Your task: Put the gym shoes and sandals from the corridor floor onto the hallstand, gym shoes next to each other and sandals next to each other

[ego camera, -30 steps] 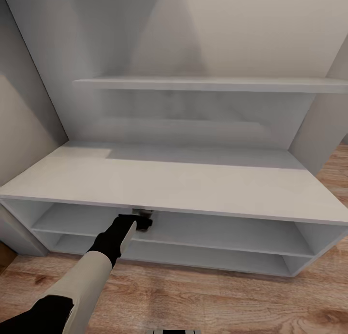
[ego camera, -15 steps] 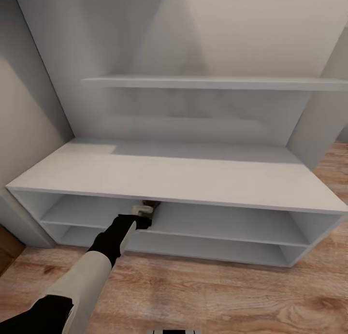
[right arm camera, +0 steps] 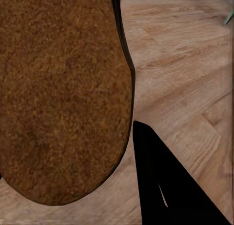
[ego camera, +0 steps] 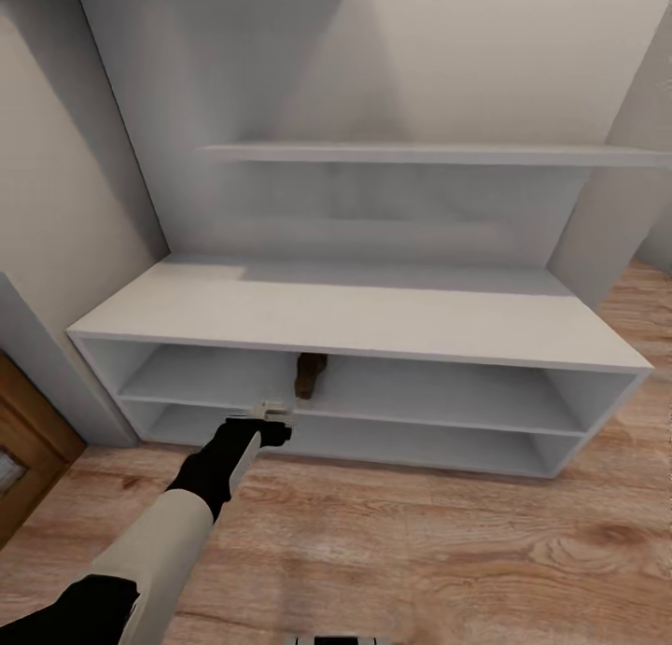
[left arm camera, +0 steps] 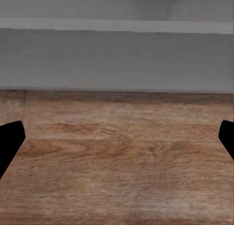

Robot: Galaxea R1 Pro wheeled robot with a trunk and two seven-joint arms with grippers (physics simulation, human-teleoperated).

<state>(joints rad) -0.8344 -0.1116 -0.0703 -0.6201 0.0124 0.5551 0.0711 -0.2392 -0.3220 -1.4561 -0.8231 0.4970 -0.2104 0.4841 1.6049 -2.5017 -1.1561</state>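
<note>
I see one dark-brown sandal (ego camera: 309,374) lying on the rack's (ego camera: 373,323) upper open shelf, near the middle, under the top board. My left claw (ego camera: 273,419) hangs at the rack's front edge over the wood floor (ego camera: 448,552), fingers wide apart, empty. Right wrist cam: a 2nd sandal's tan sole (right arm camera: 63,93) pressed against one black finger (right arm camera: 161,186), so 2 sandals; can't tell the right claw's grip.

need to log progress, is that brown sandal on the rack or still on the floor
On the rack. In the head view the sandal sits on the upper open shelf of the hallstand, under its top board; the left gripper is outside the shelf, empty.
</note>
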